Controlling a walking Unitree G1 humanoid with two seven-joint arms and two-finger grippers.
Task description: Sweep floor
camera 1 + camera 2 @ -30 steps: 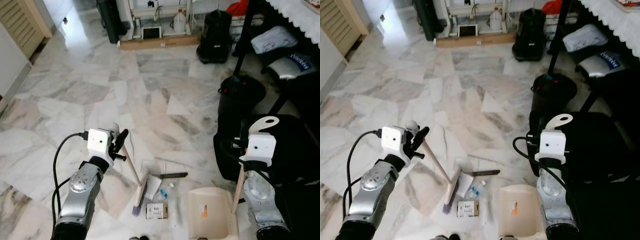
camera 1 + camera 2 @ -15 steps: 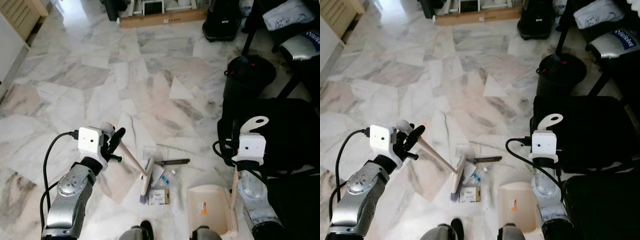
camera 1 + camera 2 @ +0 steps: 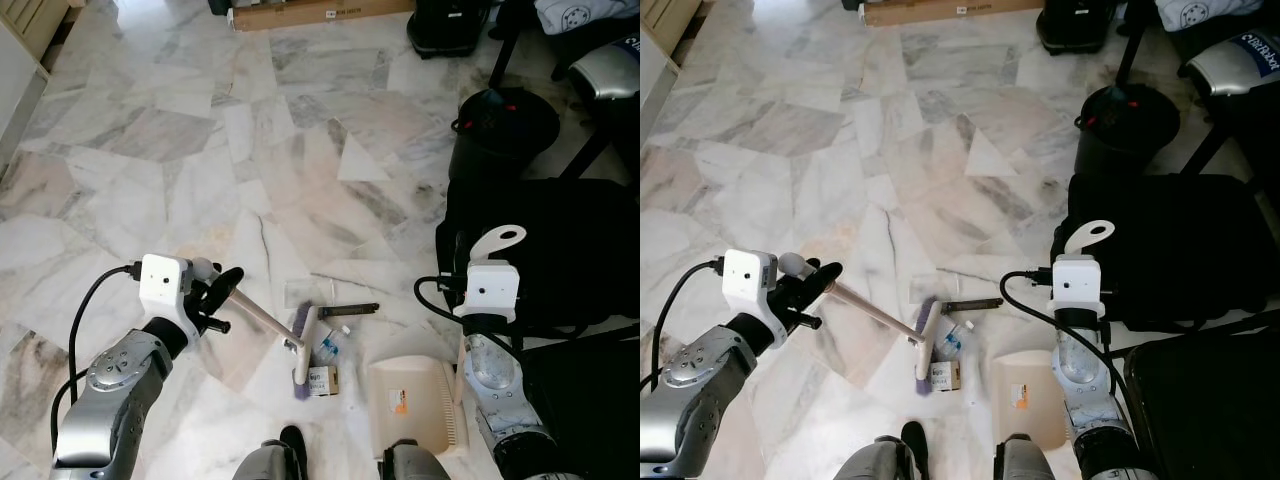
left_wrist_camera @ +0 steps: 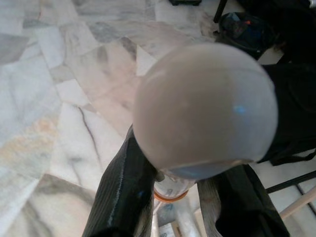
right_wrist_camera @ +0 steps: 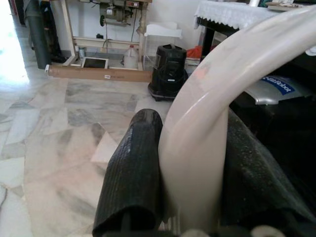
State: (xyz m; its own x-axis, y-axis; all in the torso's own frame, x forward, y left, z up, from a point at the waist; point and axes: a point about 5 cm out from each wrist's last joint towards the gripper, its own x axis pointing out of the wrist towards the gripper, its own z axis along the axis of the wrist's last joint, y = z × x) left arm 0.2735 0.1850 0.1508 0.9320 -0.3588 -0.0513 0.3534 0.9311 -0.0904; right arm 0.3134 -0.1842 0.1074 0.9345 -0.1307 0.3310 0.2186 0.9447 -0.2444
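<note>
My left gripper (image 3: 225, 293) reaches forward, jaws clamped on broom (image 3: 285, 345); right gripper (image 3: 470, 330), forearm upright, clamped on dustpan (image 3: 410, 405) handle.

The marble floor (image 3: 150, 130) carried a small box (image 3: 322, 380), a plastic bottle (image 3: 330, 347), a dark strip (image 3: 347, 310) and a beige dustpan (image 3: 410, 400).

Silver arms (image 3: 115, 375) (black cables), white wrist cameras (image 3: 163, 283).

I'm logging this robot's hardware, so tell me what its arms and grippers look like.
Both arms are silver metal with rounded segments. Each wrist carries a white box camera, and a black cable loops from each. The left gripper and right gripper each have two long black ribbed fingers.
</note>
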